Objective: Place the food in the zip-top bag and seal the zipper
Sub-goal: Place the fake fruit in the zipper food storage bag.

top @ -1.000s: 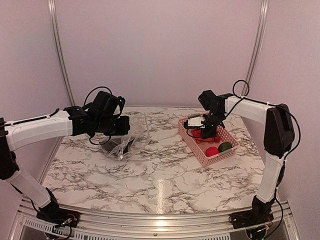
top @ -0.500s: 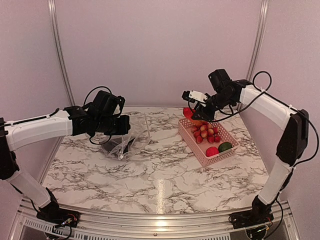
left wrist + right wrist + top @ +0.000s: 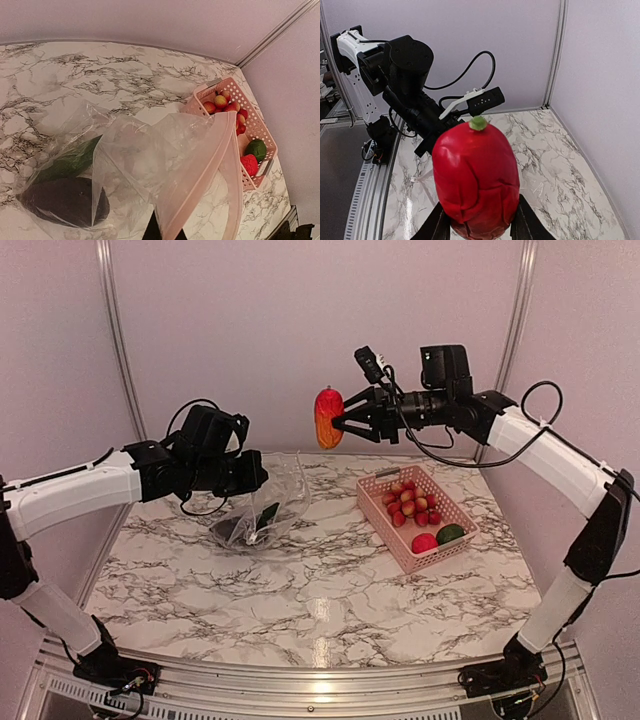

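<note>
Upper centre of the top view, the right pincer [image 3: 341, 421] grasped a red-orange toy pepper [image 3: 327, 417] in mid-air. Middle left, the left pincer [image 3: 256, 476] was clenched on the zipper [image 3: 200, 185] of the zip-top bag [image 3: 265, 515], which contained an eggplant [image 3: 62, 202] and a green vegetable [image 3: 70, 162]. The pink basket [image 3: 398, 545] sat to its right on the surface [image 3: 330, 590].

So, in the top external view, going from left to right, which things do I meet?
The zip-top bag → the red-orange toy fruit, held up in the air → the pink basket.
</note>
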You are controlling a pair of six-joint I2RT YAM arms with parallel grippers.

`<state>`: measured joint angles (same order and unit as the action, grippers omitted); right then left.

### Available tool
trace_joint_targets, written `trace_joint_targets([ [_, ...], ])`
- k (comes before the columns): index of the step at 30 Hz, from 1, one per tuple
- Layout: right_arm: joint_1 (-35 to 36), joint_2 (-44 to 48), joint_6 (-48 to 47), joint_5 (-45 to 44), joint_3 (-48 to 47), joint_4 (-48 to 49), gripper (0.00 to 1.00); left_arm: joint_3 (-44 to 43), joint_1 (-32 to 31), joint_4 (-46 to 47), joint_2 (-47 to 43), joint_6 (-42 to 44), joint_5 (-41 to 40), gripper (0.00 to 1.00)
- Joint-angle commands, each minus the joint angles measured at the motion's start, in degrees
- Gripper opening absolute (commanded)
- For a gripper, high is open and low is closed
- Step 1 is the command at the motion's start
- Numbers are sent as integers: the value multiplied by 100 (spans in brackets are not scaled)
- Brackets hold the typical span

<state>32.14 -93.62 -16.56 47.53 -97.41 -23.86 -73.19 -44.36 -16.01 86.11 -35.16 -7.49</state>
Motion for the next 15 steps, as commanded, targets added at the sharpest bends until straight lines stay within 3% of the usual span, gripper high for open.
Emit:
trace_joint_targets([
  [1, 278, -393, 1357, 807, 75, 1093, 35, -228, 17, 250, -173, -210, 102, 0],
  [15, 754, -946, 1602, 152, 201, 1586, 37, -205, 20, 630, -530, -686, 280, 0],
])
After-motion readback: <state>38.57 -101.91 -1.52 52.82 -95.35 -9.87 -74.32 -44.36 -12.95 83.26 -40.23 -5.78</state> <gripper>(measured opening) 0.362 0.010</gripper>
